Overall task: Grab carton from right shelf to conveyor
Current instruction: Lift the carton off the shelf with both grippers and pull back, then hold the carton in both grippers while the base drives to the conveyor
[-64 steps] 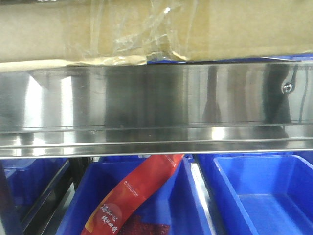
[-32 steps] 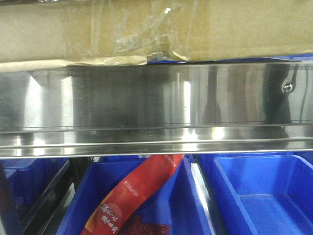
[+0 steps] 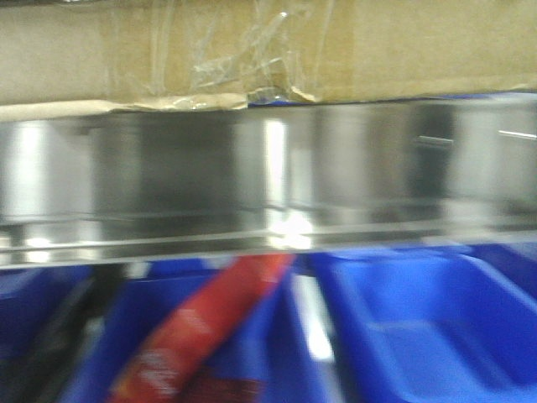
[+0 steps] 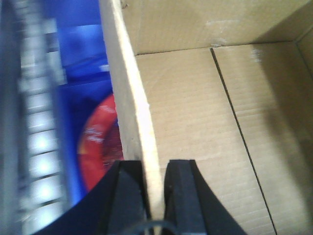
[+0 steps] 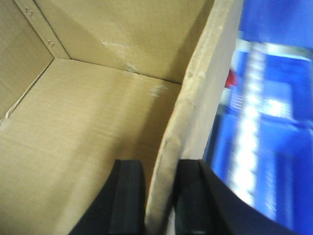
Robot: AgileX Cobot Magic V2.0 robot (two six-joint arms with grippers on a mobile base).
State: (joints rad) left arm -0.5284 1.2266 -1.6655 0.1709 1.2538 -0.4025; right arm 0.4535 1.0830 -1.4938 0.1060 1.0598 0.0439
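The brown carton point(image 3: 403, 50) fills the top of the front view, with crinkled clear tape on its lower seam, just above the shelf's steel front rail point(image 3: 252, 176). In the left wrist view my left gripper point(image 4: 156, 186) is shut on the carton's left wall point(image 4: 132, 98), one black finger on each side; the carton's empty inside point(image 4: 205, 122) lies to the right. In the right wrist view my right gripper point(image 5: 161, 191) is shut on the carton's right wall point(image 5: 195, 98), with the empty inside point(image 5: 83, 122) to the left. The conveyor's rollers show blurred in both wrist views.
Below the rail stand blue plastic bins point(image 3: 419, 327); a red snack bag point(image 3: 201, 327) lies in the middle one. The left wrist view shows a blue bin point(image 4: 78, 73) and the red bag point(image 4: 100, 142) below the carton's left side. Blue bins point(image 5: 274, 122) lie past the right wall.
The front view has gone blurred, and the rail, bins and red bag have shifted left and slightly up in the picture. Both grippers' earlier state is not shown.
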